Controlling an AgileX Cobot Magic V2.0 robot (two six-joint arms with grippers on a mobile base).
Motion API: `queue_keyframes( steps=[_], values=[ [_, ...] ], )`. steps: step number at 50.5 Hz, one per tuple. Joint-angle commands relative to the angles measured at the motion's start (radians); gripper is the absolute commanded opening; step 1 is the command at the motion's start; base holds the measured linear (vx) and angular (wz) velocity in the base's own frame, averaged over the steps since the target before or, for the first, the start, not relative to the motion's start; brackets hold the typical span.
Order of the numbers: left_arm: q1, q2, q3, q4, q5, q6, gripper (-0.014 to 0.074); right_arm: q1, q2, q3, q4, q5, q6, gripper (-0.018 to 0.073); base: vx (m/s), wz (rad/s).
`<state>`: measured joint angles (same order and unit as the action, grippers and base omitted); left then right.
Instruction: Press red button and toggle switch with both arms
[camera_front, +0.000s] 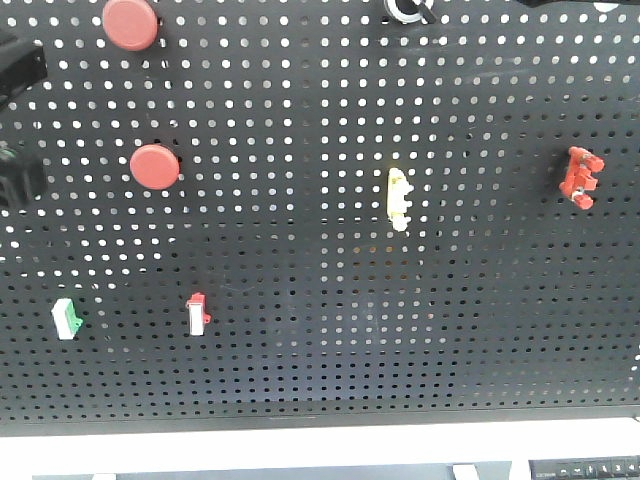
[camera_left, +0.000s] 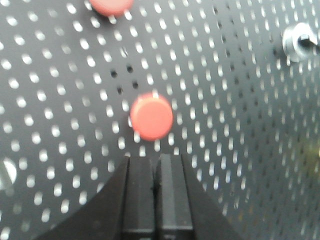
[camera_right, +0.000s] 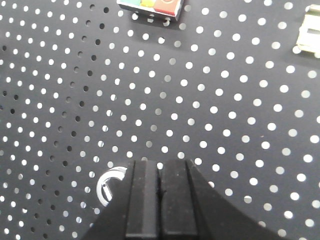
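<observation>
The left gripper has its fingers pressed together, nothing between them. Just ahead of its tips, not touching, sits the red button on the black pegboard; a second red button lies farther ahead at the frame edge.

The right gripper is likewise pressed together and empty. A silver ring fitting sits just beside its left finger. Well ahead are a multicoloured switch box and a cream-coloured toggle switch, far right.
</observation>
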<state>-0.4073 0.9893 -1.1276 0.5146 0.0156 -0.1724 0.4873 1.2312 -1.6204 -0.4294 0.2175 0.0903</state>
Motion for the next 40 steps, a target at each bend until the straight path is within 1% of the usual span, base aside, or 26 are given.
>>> queue_keyframes(
  steps=[1, 3, 8, 11, 12, 14, 17, 22, 26, 29, 34, 40],
  values=[
    [0.021, -0.066, 0.032, -0.02, 0.02, 0.082, 0.0002, -0.003, -0.018, -0.027, -0.009, -0.065, -0.005, -0.0003, 0.0, 0.0],
    [0.038, -0.101, 0.066, -0.053, 0.048, 0.09, 0.0002, -0.003, -0.018, -0.027, -0.009, -0.065, -0.005, -0.0003, 0.0, 0.0],
    [0.108, -0.236, 0.183, -0.191, 0.106, 0.09, 0.0002, -0.003, -0.018, -0.027, -0.009, -0.065, -0.005, -0.0003, 0.0, 0.0],
    [0.166, -0.315, 0.264, -0.235, 0.126, 0.095, 0.0002, -0.003, -0.018, -0.027, -0.009, -0.065, -0.005, -0.0003, 0.0, 0.0],
    [0.198, -0.345, 0.297, -0.246, 0.13, 0.1, 0.0002, -0.003, -0.018, -0.027, -0.009, -0.065, -0.005, -0.0003, 0.0, 0.0],
    [0.238, -0.396, 0.356, -0.257, 0.13, 0.106, 0.0002, -0.003, -0.018, -0.027, -0.009, -0.065, -0.005, -0.0003, 0.0, 0.0],
    [0.306, -0.488, 0.468, -0.26, 0.127, 0.106, 0.0002, -0.003, -0.018, -0.027, -0.009, -0.065, -0.005, -0.0003, 0.0, 0.0],
    [0.377, -0.628, 0.648, -0.28, 0.122, 0.106, 0.0002, -0.003, -0.018, -0.027, -0.009, -0.065, -0.005, -0.0003, 0.0, 0.0],
    [0.399, -0.715, 0.782, -0.325, 0.113, 0.106, 0.0002, -0.003, -0.018, -0.027, -0.009, -0.065, -0.005, -0.0003, 0.0, 0.0],
    [0.402, -0.767, 0.881, -0.354, 0.094, 0.106, 0.0002, -0.003, -0.018, -0.027, -0.009, -0.065, -0.005, -0.0003, 0.0, 0.0],
    [0.402, -0.837, 0.998, -0.363, 0.049, 0.106, 0.0002, -0.003, -0.018, -0.027, -0.009, -0.065, -0.005, -0.0003, 0.0, 0.0],
    [0.402, -0.927, 1.16, -0.363, -0.077, 0.106, 0.0002, -0.003, -0.018, -0.027, -0.009, -0.065, -0.005, -0.0003, 0.0, 0.0]
  ],
)
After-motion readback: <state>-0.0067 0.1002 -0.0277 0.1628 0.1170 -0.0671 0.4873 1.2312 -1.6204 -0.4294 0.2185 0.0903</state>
